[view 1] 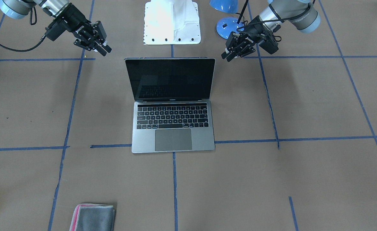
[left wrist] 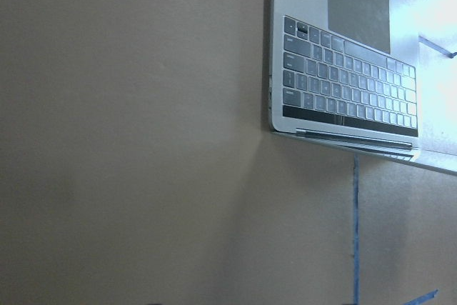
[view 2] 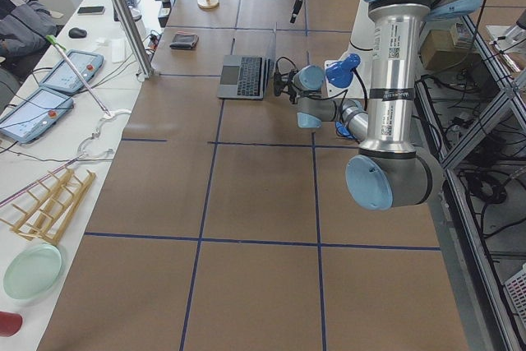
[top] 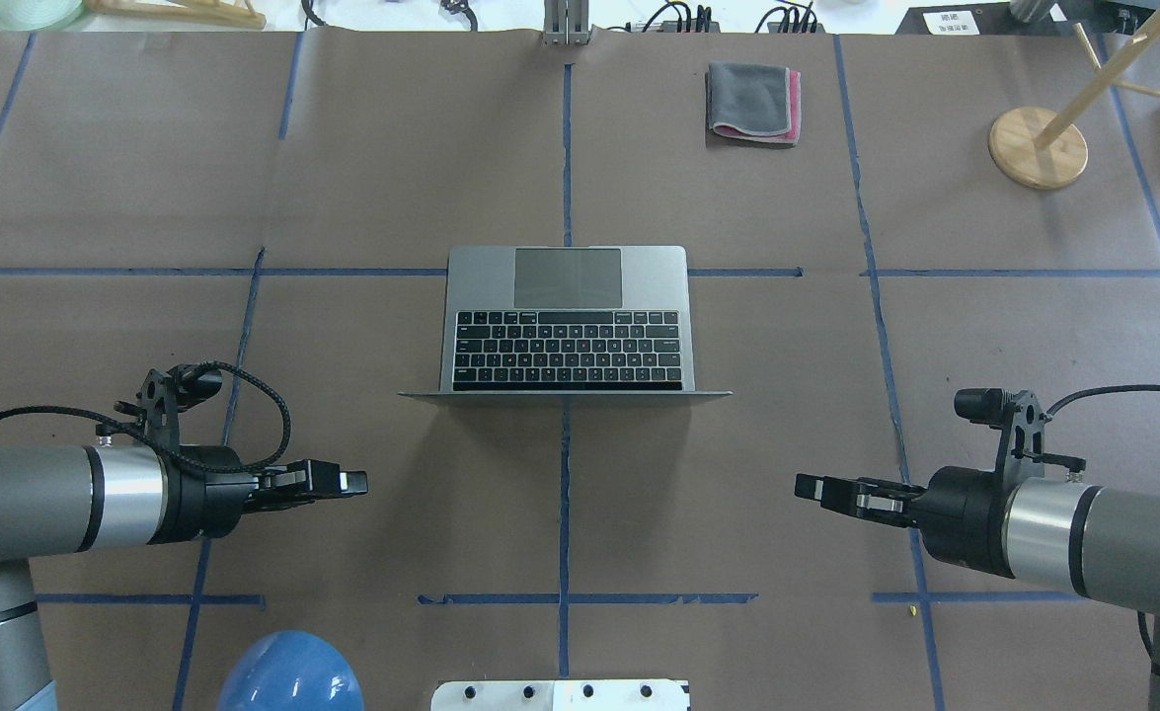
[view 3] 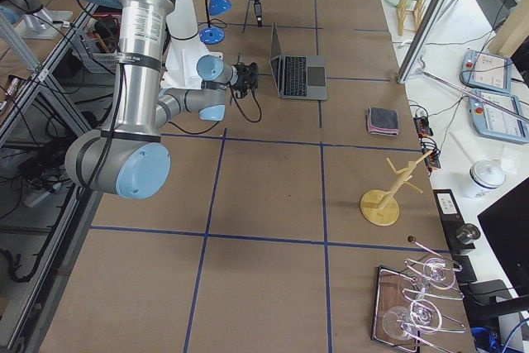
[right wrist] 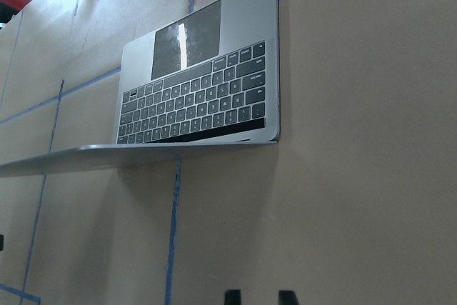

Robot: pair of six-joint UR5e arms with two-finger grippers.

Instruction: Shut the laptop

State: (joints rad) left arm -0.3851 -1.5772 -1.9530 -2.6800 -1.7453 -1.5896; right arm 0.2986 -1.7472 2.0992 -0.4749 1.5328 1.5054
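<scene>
Two tools flank the white base (view 1: 172, 29), the right tool (view 1: 103, 48) slightly spread, the left tool (view 1: 227, 56) about half open; the open laptop (view 1: 173, 128) just before this base seems stiff, slippery, fragile, so push its lid (view 1: 170, 77) gently at the top edge.

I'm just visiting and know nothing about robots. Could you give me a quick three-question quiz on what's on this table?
1. True or false: the laptop has its lid shut.
2. Which lies on the table's far side from the robot? A) folded grey-and-pink cloth B) mug C) book
3. Fill in: the laptop's trackpad end points ___ the robot.
Key: 1 false; 2 A; 3 away from.
</scene>
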